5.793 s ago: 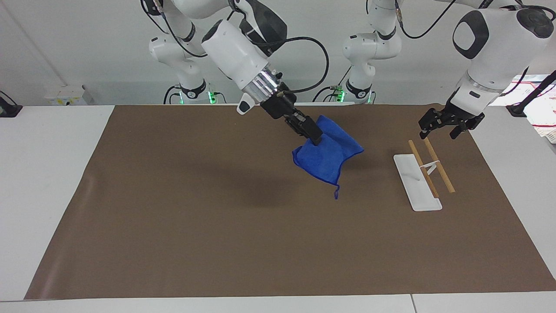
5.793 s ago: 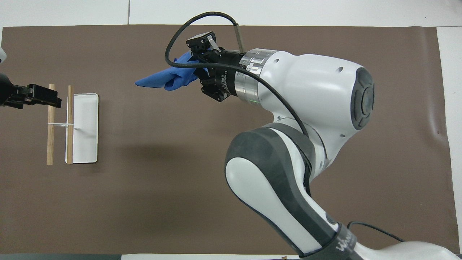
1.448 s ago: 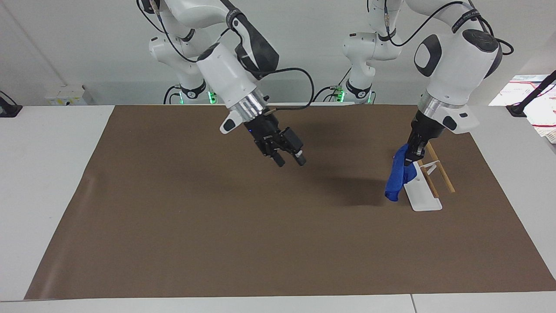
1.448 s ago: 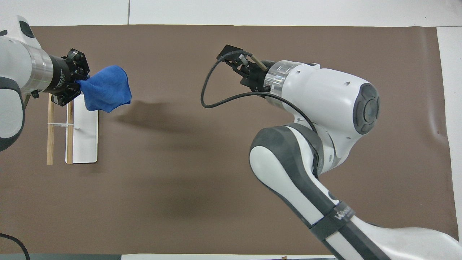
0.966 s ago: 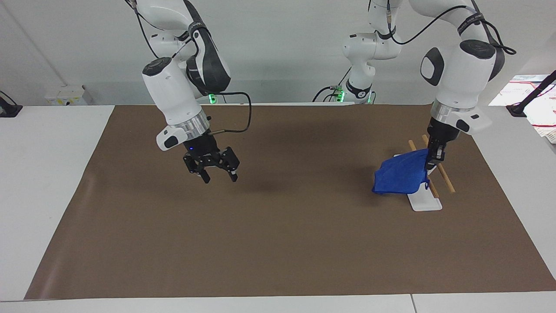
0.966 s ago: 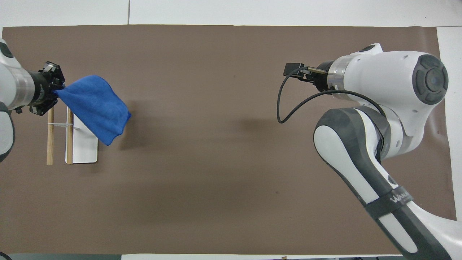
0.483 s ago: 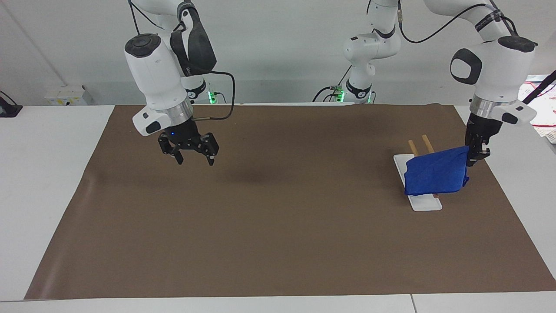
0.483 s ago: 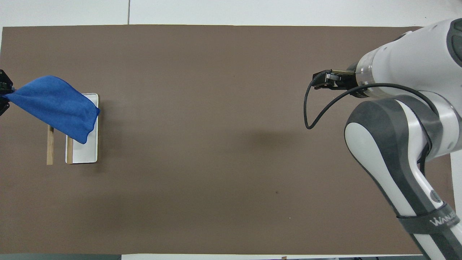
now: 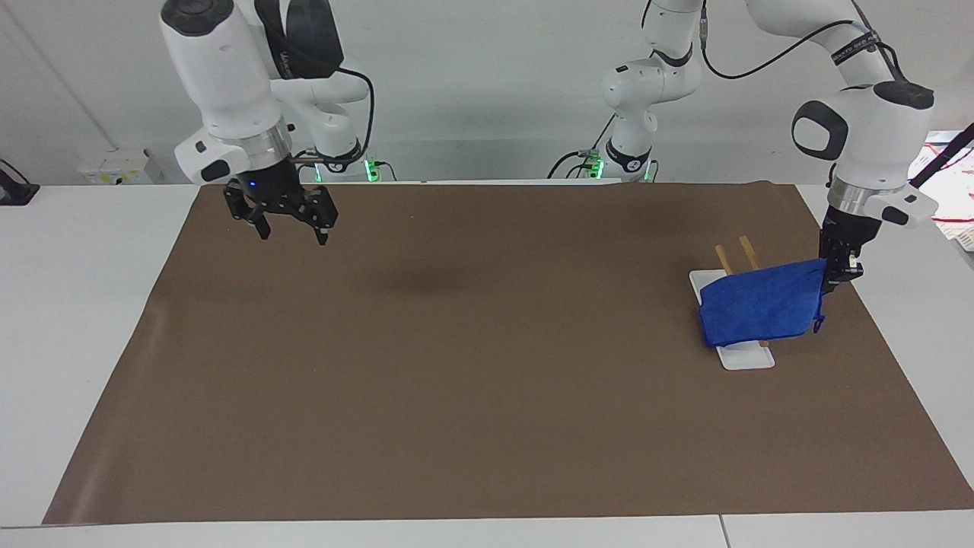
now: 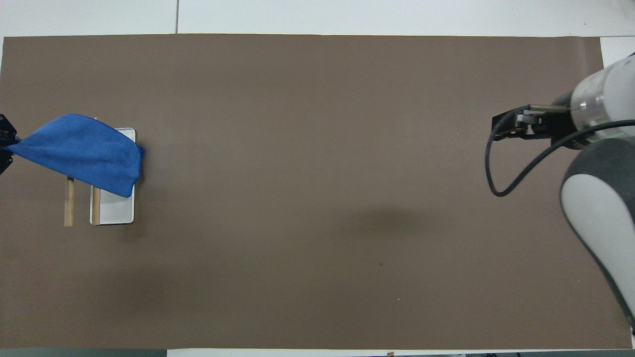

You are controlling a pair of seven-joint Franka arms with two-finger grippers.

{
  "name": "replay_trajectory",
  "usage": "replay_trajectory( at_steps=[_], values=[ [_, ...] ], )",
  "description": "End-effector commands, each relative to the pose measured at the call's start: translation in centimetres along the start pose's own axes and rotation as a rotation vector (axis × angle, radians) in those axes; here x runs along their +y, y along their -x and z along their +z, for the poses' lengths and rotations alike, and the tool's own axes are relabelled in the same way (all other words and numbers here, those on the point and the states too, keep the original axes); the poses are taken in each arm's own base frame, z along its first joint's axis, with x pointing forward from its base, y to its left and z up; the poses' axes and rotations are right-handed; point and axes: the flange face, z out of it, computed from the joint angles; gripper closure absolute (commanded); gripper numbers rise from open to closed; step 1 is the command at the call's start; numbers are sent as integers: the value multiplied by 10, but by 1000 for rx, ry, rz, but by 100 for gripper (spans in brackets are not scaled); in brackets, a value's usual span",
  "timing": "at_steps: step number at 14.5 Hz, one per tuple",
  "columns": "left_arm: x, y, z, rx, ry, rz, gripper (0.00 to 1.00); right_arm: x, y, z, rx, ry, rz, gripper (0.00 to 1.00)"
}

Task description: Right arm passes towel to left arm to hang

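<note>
A brown mat (image 9: 487,396) is spread over the white table (image 9: 76,304), covering most of it. Toward the left arm's end of the mat, a small rack is seen: a white base plate (image 9: 742,356) with two wooden rails (image 9: 749,250) raised above it. Nothing else is noted on the mat between the two arms, and no obstruction is seen around the rack.

The blue towel (image 9: 761,304) is draped across the rails, its lower edge hanging down over the base plate; most of the rack is hidden by it, with only the rail ends nearer the robots and the plate end farther from them left showing. In the overhead view the towel (image 10: 82,153) is seen stretched from the mat's edge over both rails (image 10: 69,203) to the plate (image 10: 116,210).

The left gripper (image 9: 835,268) is pointed down just beside the rack, toward the mat's edge. Its fingers are closed on the towel's upper corner, and the cloth is pulled taut from that corner.

The right gripper (image 9: 291,226) is held up over the mat at the right arm's end. Its fingers are spread apart, and nothing is held or touched.
</note>
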Motion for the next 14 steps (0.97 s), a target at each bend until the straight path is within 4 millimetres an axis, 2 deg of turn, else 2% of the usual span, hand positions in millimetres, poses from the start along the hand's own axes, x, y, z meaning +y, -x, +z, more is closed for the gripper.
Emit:
replay_trajectory(
  at_steps=[1, 3, 7, 8, 9, 10, 12, 14],
  values=[
    [-8, -9, 25, 14, -5, 13, 100, 48, -6, -16, -34, 8, -19, 0],
    [-26, -28, 39, 11, -34, 22, 100, 73, -4, -23, -71, 7, 12, 0],
    [-31, -30, 50, 5, -47, 21, 100, 84, 14, -6, -110, 11, 32, 0],
    [-31, -30, 50, 3, -51, 16, 33, 85, 13, -8, -100, 10, 37, 0],
    [-27, -29, 48, 4, -46, 19, 0, 77, 14, -8, -101, 12, 30, 0],
    [-19, -30, 42, 11, -32, 19, 0, 85, 13, -7, -105, 12, 42, 0],
    [3, -40, 24, 33, 2, 26, 0, 83, 13, -7, -103, 14, 40, 0],
    [20, -39, 2, 26, -4, 49, 0, 79, 14, -9, -98, 11, 33, 0]
  ],
)
